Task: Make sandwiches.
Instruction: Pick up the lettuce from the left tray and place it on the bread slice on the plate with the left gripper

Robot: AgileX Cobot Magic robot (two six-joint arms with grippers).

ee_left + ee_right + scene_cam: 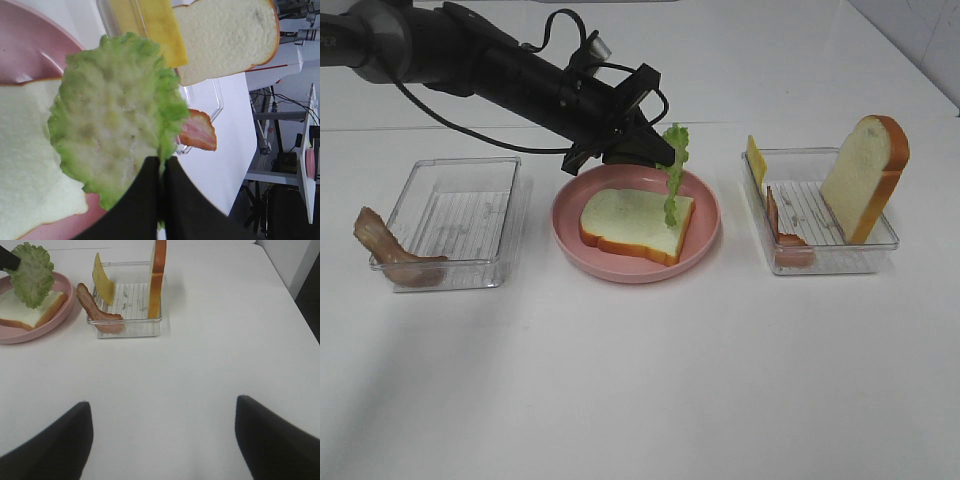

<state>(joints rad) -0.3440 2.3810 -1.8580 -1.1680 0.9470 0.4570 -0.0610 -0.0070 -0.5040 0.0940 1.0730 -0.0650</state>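
Pink plate (570, 215) holds one flat slice (630, 220). Left tray (460, 215) has a bacon strip (390, 255) draped over its front-left corner. Right tray (820, 262) holds cheese (756, 160), bacon (782, 235) and upright bread (865, 175). Left gripper (161, 167) pinches the lettuce (674, 175), which hangs lengthwise down over the slice. Right gripper (162, 440) gapes, empty.

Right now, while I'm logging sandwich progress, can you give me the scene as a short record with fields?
pink plate: flat bread slice lying on it
left fingers: shut on lettuce, which hangs over the flat slice
right fingers: open, empty, over bare table
right tray: upright bread slice, cheese, right bacon strip
left tray: left bacon strip draped over its outer wall
stack: bread only
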